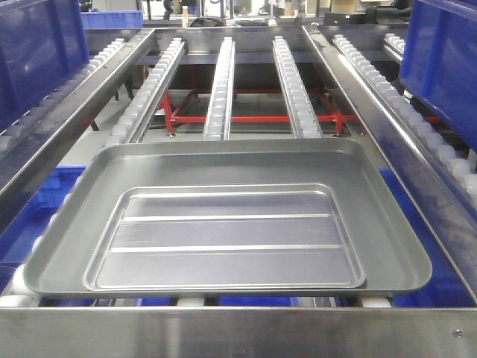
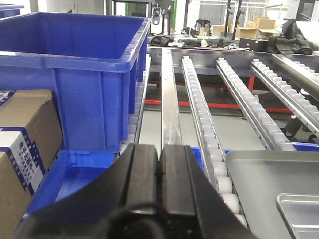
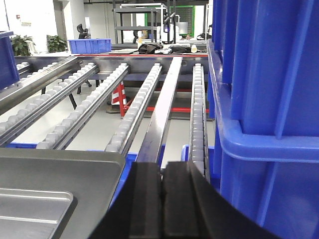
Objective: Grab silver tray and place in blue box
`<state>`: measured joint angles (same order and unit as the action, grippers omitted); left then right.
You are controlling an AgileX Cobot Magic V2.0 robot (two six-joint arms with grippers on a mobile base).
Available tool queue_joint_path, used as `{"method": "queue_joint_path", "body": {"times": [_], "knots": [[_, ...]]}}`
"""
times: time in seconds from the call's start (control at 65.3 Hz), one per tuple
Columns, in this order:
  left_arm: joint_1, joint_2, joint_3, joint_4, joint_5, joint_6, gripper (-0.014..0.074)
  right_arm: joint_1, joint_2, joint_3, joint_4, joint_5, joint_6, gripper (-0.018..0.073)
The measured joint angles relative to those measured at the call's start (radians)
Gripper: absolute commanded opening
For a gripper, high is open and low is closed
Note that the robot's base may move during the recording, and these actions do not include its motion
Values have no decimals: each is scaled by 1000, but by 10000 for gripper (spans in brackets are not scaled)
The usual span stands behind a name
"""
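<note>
Steel roller rails (image 1: 220, 82) are laid lengthwise over a red frame (image 1: 253, 118), and a workshop with shelving is seen behind them. On the nearest rollers a larger plain tray (image 1: 223, 158) is set flat. The silver tray (image 1: 227, 239), marked by two long ridges, is nested inside it, resting on its floor toward the near edge.

In the left wrist view, the left gripper (image 2: 159, 155) is seen with its fingers (image 2: 142, 169) pressed together, and nothing is held between them. The silver tray is found low and to the right of these fingers, apart from them, with only one of its corners shown. The blue box (image 2: 84, 79) is placed ahead and to the left of the fingers, upright on the outer rollers. Cardboard cartons (image 2: 25, 144) are stacked farther to the left.

In the right wrist view, the right gripper (image 3: 162, 172) is likewise closed to a thin seam, and nothing is gripped. The silver tray is seen low and to the left of its fingers (image 3: 147, 194), untouched. A second blue crate (image 3: 269, 89) is stood close on the right of them, filling that side.
</note>
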<state>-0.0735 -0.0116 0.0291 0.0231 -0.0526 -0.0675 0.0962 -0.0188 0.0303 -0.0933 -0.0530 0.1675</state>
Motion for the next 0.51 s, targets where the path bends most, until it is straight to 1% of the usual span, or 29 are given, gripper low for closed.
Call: {"method": "queue_joint_path", "body": {"times": [0.505], "knots": [[0,0,0,0,0,0,-104,0,0,0,0,0,0,52]]}}
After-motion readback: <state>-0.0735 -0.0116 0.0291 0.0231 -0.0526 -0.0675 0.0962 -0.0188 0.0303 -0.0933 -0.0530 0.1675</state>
